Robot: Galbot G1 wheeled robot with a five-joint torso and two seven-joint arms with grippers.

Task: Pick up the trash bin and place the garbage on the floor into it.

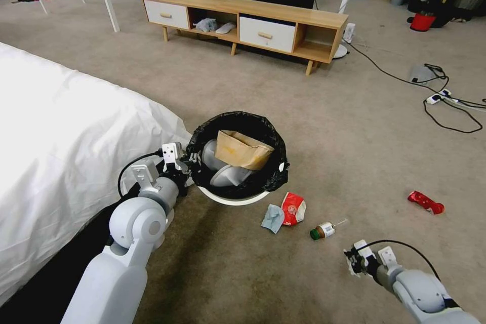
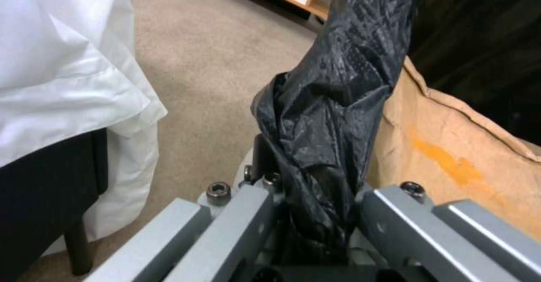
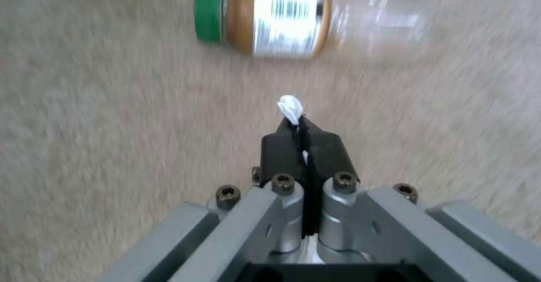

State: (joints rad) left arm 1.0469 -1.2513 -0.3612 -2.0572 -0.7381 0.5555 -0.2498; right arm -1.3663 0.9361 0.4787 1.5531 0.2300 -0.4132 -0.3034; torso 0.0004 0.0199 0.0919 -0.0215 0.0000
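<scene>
The trash bin (image 1: 238, 199), white with a black bag (image 2: 332, 87) folded over its rim, hangs tilted just above the carpet beside the bed. My left gripper (image 1: 186, 160) (image 2: 309, 176) is shut on its rim. A brown paper bag (image 1: 242, 149) (image 2: 451, 146) and some white pieces lie inside. On the floor in front are a light blue mask (image 1: 273, 217), a red-white packet (image 1: 293, 208), a green-capped bottle (image 1: 322, 231) (image 3: 265, 17) and, farther right, a red wrapper (image 1: 426, 202). My right gripper (image 1: 353, 260) (image 3: 301, 134) is low over the carpet just short of the bottle, shut on a scrap of white tissue (image 3: 290, 106).
The bed with its white sheet (image 1: 61, 126) fills the left side. A low wooden cabinet (image 1: 243, 15) stands at the back. Black cables and a power strip (image 1: 445, 98) lie on the carpet at the right, with a red bucket (image 1: 421, 21) beyond them.
</scene>
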